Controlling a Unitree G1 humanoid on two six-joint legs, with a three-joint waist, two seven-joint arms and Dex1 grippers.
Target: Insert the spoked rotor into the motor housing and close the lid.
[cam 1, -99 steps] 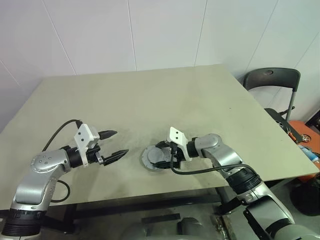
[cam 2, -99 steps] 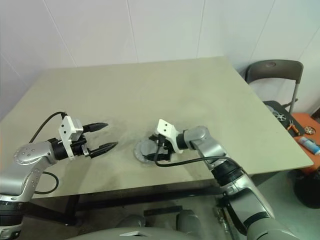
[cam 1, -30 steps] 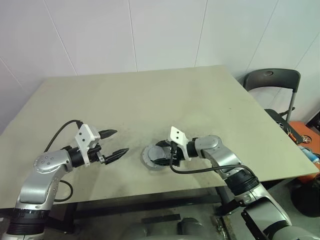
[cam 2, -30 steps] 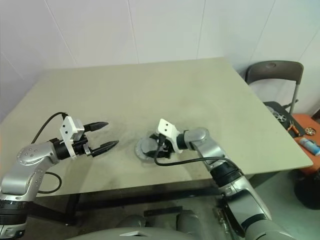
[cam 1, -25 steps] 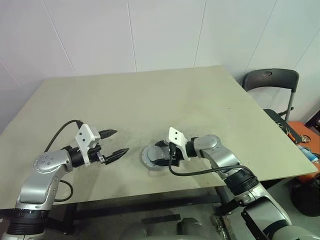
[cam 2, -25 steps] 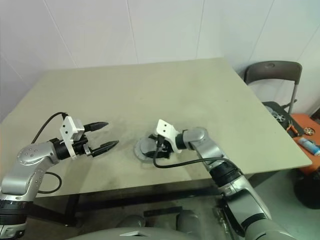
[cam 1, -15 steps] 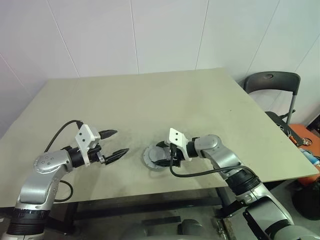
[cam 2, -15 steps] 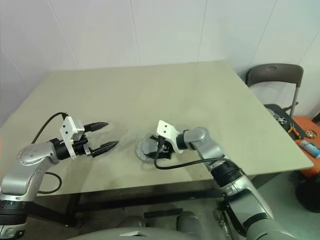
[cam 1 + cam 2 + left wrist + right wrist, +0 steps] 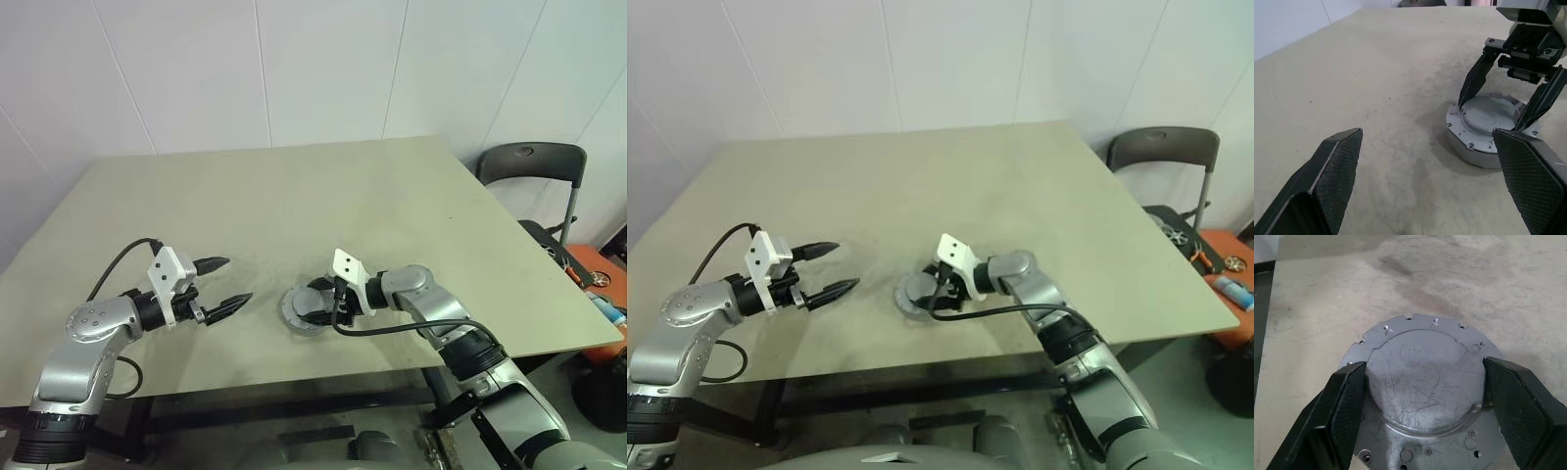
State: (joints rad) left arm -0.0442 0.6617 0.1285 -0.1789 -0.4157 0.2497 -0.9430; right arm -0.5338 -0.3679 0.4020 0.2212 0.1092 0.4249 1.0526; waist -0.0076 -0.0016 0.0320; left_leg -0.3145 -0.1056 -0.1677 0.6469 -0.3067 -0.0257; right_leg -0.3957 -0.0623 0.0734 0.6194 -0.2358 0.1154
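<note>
While the beige table (image 9: 294,196) fills most of the head camera's view, the lid (image 9: 306,308) lies flat near its front edge, roughly at the five o'clock side of the tabletop's centre, covering a low round grey body whose inside cannot be seen. Reaching in from three o'clock, the right gripper (image 9: 318,305) is lowered over the lid with its two black fingers spread to either side of the raised central disc. Well apart, at about nine o'clock from the lid, the left gripper (image 9: 227,282) hovers above the table with its fingers wide apart and nothing between them. A dark folding chair (image 9: 534,171) stands past the table's far right corner. From the left wrist camera, the left fingers (image 9: 1334,169) stand splayed over bare tabletop, and beyond them the lid (image 9: 1488,117) sits capping the round body, the right gripper's fingertips (image 9: 1471,81) resting at its rim. From the right wrist camera, the scratched silver lid (image 9: 1420,382) lies directly below, both fingers (image 9: 1344,401) bracketing its raised centre at opposite sides, touching or nearly so; whether they press it cannot be told.
</note>
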